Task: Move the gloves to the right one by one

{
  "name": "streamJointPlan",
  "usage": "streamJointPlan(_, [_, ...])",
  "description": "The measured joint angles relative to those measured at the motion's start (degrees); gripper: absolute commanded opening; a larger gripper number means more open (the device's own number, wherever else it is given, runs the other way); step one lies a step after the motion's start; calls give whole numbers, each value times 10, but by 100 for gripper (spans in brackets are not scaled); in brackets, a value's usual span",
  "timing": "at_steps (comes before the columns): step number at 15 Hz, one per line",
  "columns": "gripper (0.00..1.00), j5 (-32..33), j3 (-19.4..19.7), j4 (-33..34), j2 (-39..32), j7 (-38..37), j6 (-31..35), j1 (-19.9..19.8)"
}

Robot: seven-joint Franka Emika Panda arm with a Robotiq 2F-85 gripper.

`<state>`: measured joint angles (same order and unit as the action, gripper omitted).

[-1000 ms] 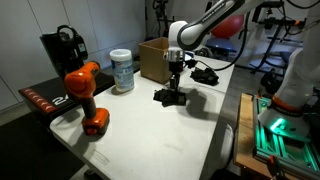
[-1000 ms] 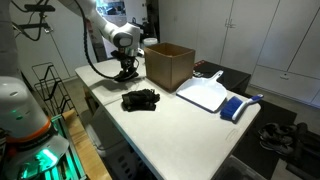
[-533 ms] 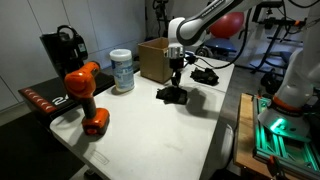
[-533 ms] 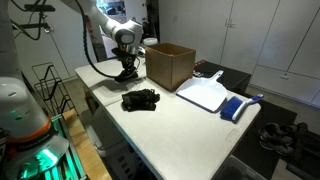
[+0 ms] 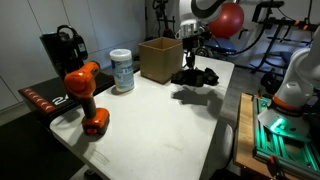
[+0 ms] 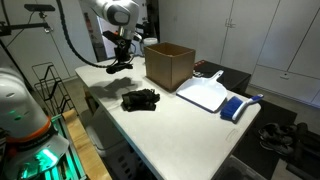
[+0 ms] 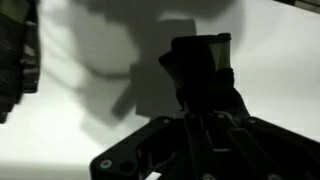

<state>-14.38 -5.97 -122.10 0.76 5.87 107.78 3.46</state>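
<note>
My gripper [image 5: 192,52] is shut on a black glove [image 5: 186,76] and holds it in the air above the white table, near the cardboard box. In an exterior view the gripper [image 6: 122,47] has the glove [image 6: 119,64] hanging below it. A second black glove [image 6: 141,99] lies flat on the table; it also shows in an exterior view [image 5: 207,75] just beside the hanging one. In the wrist view the held glove [image 7: 200,70] fills the middle, dark, between the fingers, with its shadow on the table behind.
An open cardboard box [image 5: 158,58] stands at the back of the table. An orange drill [image 5: 84,95], a white tub [image 5: 122,70] and a black coffee machine [image 5: 62,50] stand at one side. A white dustpan [image 6: 205,94] and a blue object [image 6: 234,107] lie beyond the box.
My gripper has risen from the table with the glove in it and moved toward the second glove. The second glove has not moved.
</note>
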Motion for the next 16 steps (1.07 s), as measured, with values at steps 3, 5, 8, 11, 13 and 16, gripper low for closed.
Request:
streamJointPlan(3, [2, 55, 27, -32, 76, -22, 2, -17])
streamJointPlan(5, [2, 84, 48, -53, 119, -32, 7, -36])
streamJointPlan(8, [2, 90, 89, -86, 161, -31, 18, -68])
streamJointPlan(11, [2, 89, 129, -119, 176, -18, 53, -93])
streamJointPlan(13, [2, 79, 150, -140, 175, -4, 84, -102])
streamJointPlan(16, [2, 31, 171, -166, 165, 30, 112, -103])
